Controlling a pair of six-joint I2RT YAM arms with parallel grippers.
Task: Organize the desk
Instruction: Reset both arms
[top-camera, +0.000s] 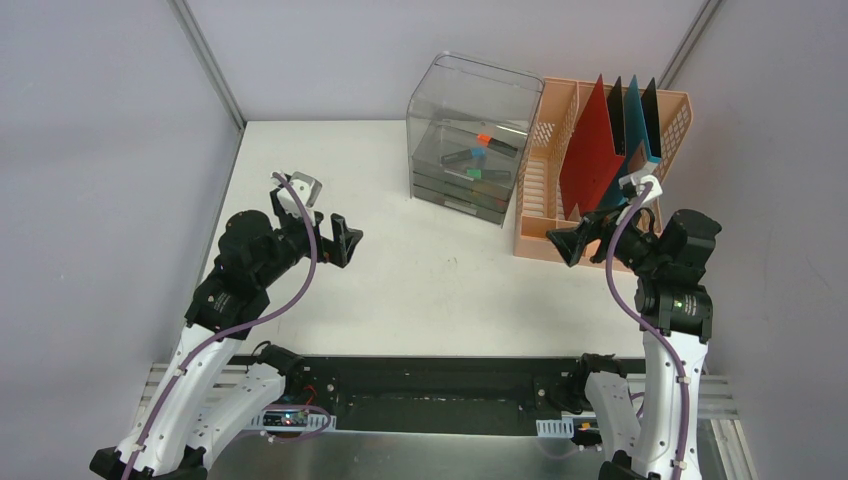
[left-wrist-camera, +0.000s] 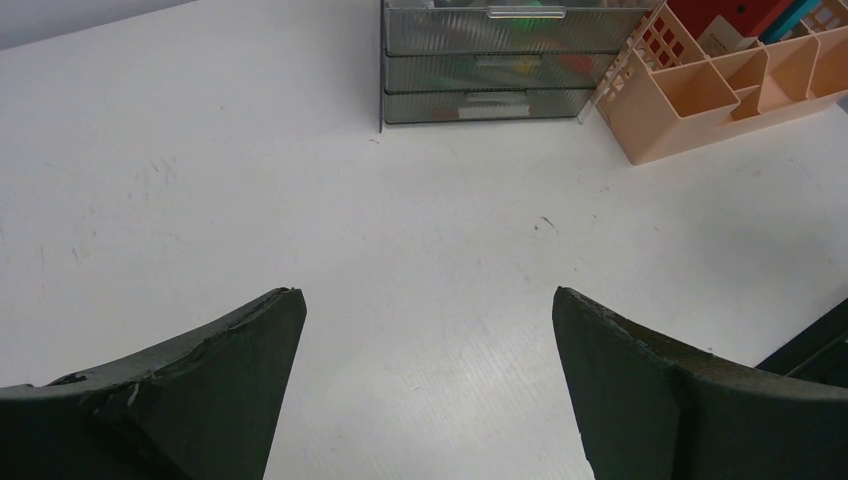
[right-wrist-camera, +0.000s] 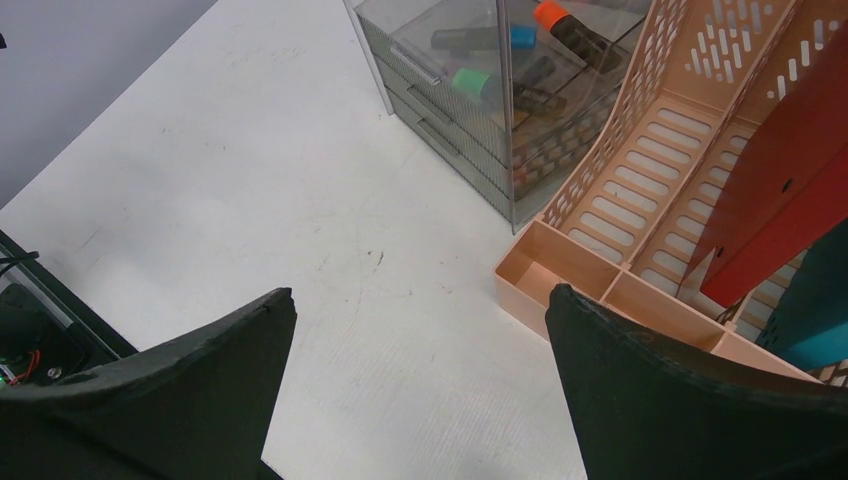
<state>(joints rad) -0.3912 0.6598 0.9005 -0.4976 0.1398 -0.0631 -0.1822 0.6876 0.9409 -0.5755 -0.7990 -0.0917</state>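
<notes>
The desk (top-camera: 400, 280) is a white tabletop with a black rail along its front edge; it also fills the left wrist view (left-wrist-camera: 300, 200) and the right wrist view (right-wrist-camera: 250, 200). My left gripper (top-camera: 345, 240) hovers over its left part, open, nothing between its fingers (left-wrist-camera: 200, 390). My right gripper (top-camera: 570, 243) hovers at the right, open and empty, its right finger (right-wrist-camera: 680, 390) close to the front corner of the peach file rack (top-camera: 545, 200).
A clear three-drawer box (top-camera: 470, 140) holding markers stands at the back centre; its drawers show in the wrist views (left-wrist-camera: 480, 60) (right-wrist-camera: 470, 100). The peach rack (right-wrist-camera: 640, 230) (left-wrist-camera: 720, 90) beside it holds red (top-camera: 592, 145), black and teal folders. Grey walls enclose the desk.
</notes>
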